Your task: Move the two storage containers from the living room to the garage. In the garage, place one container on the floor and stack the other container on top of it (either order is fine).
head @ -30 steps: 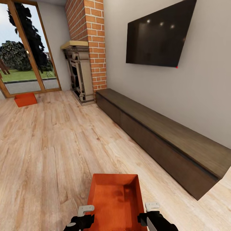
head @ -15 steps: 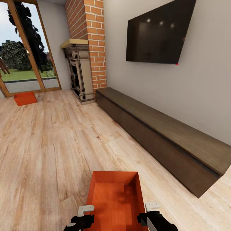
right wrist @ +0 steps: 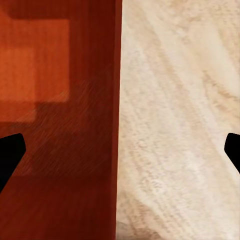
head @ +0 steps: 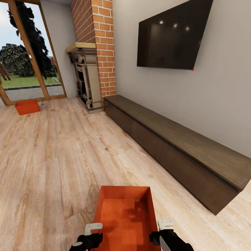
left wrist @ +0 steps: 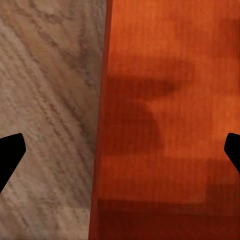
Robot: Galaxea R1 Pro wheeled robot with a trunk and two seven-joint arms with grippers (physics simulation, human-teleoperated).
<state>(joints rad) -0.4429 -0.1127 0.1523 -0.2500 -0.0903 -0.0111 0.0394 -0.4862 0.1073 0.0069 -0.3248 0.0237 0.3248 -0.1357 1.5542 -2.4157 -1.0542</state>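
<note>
One orange-red storage container (head: pixel 123 214) lies on the light wood floor right in front of me, open side up. My left gripper (head: pixel 93 228) hangs at its left wall and my right gripper (head: pixel 165 223) at its right wall. In the left wrist view the left gripper (left wrist: pixel 120 152) is open, its dark fingertips (left wrist: pixel 11 152) wide apart astride the container wall (left wrist: pixel 102 125). The right gripper (right wrist: pixel 120 152) is open the same way over the opposite wall (right wrist: pixel 112 125). The second storage container (head: pixel 27 107) sits far off at the left, by the glass door.
A long low dark-brown cabinet (head: pixel 174 150) runs along the right wall under a black TV (head: pixel 170 35). A brick fireplace (head: pixel 89 76) stands in the far corner. Wide wood floor (head: pixel 52 157) stretches between me and the far container.
The whole picture shifted up a little between one second and half a second ago, so the camera moved. Since then nothing has changed; both grippers stay at the container's walls.
</note>
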